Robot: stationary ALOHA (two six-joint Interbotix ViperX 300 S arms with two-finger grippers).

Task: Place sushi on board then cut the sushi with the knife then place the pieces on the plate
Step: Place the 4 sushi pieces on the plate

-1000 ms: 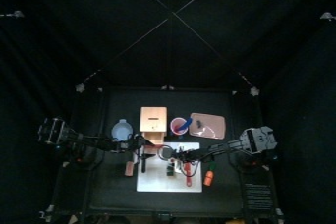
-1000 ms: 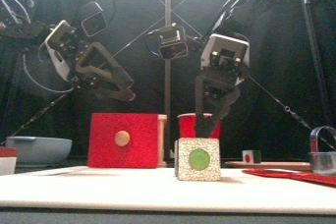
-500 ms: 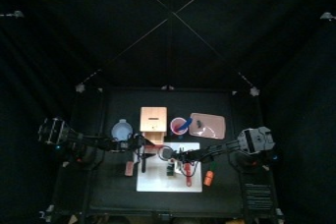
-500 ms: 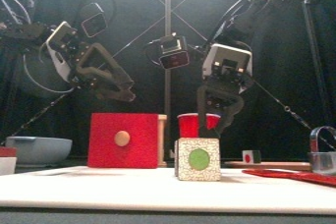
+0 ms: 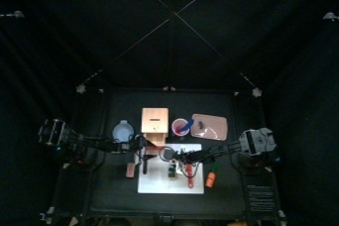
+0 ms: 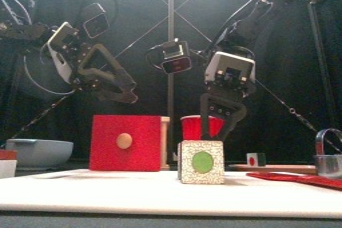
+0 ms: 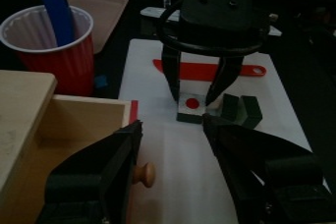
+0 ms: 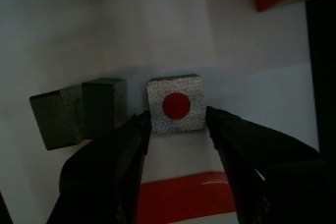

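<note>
Right gripper (image 6: 219, 120) is hanging, jaws spread wide, over small speckled white toy sushi block (image 6: 202, 162). Block likely handling light and stiff; pinch opposite flat sides. Left gripper (image 7: 175, 130) gaping too.

Board (image 6: 134, 197): plain white. Sushi piece (image 6: 202, 162): cream face with dark speckles, round green centre. Blocks (image 8: 73, 113): dark, near black. Box (image 6: 123, 143): red drawer front, pale knob, pale wood sides. Cup (image 6: 201, 127): red. Blue knife (image 7: 50, 7) and red knife (image 7: 203, 68), both plain. Bowl (image 6: 38, 152): blue-grey. Tray (image 5: 212, 126): pink. Desk (image 5: 113, 195): black.
</note>
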